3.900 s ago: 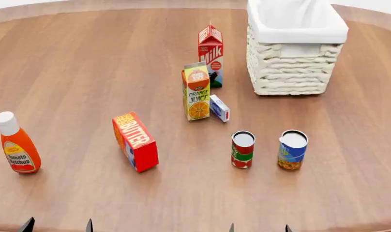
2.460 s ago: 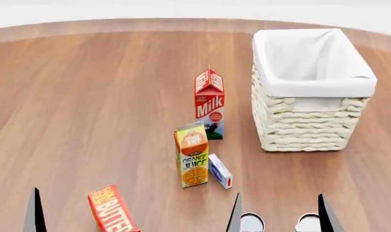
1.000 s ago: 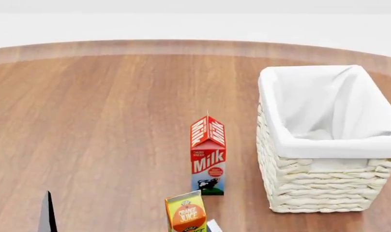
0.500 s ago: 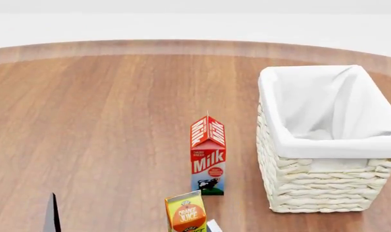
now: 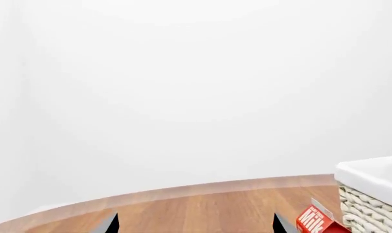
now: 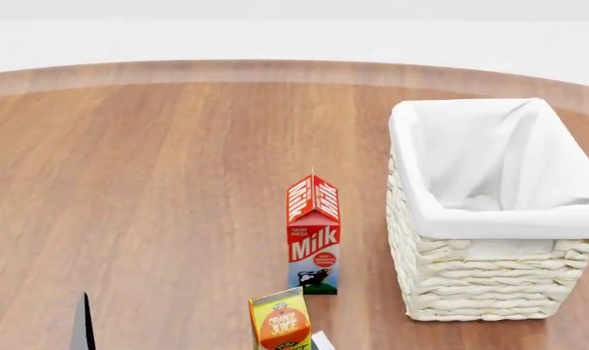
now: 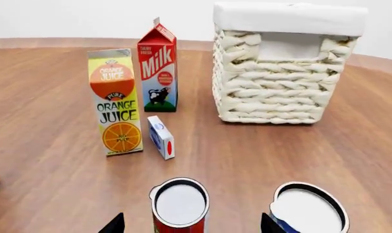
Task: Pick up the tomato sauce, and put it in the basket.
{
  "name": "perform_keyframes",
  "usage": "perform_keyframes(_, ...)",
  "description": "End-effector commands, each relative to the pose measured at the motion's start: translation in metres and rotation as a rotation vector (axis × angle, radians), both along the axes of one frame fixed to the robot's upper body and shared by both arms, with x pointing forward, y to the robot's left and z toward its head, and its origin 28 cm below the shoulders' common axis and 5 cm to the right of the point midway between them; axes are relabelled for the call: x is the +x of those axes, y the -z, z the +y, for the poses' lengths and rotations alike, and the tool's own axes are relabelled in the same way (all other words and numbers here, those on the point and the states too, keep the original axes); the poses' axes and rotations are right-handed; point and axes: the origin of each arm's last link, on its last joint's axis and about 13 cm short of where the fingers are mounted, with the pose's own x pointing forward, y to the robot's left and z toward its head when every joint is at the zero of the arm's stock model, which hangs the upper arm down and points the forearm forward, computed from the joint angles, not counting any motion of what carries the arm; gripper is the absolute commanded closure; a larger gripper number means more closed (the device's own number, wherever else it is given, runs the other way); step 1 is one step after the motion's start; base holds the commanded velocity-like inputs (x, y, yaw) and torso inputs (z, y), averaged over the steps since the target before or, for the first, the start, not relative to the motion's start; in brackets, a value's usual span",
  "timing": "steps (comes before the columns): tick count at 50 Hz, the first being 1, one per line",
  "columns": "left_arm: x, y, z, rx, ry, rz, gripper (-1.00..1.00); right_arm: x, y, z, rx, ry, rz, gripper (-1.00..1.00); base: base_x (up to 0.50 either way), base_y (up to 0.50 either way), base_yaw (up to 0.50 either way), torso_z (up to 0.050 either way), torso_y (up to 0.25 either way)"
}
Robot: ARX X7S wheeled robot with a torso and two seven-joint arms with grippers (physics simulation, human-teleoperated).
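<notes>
My right gripper [image 7: 190, 224] hung spread short of the tomato sauce [image 7: 179, 206], apparently not touching; the basket [image 7: 283, 63] stood well beyond it, and the left gripper [image 5: 194, 224] was spread too, empty

Round wooden table [image 6: 158, 182], as you saw it.
On it stood the basket [image 7: 283, 82], milk carton [image 7: 158, 65], juice carton [image 7: 115, 102], a small white box [image 7: 161, 137] beside the juice, the tomato sauce [image 7: 179, 206] and a blue can [image 7: 307, 211].
</notes>
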Motion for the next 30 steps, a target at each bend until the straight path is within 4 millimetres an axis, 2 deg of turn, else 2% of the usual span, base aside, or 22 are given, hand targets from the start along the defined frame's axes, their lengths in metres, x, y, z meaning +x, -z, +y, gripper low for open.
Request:
perform_keyframes(1,-0.001,0.000,-0.001,0.006,0.008,0.004,-1.00,0.008,0.019,0.006,0.001,-0.008,0.016,-1.00,0.00,0.00,0.00,0.000,0.000)
perform_keyframes(19,0.000,0.001,-0.001,0.004,0.005,0.010,-1.00,0.022,0.025,0.009,0.007,-0.007,0.002,-1.00,0.00,0.00,0.00,0.000,0.000)
perform_keyframes(30,0.001,0.003,-0.001,0.006,0.005,0.013,-1.00,0.035,0.036,0.009,0.006,0.018,0.006,-1.00,0.00,0.00,0.00,0.000,0.000)
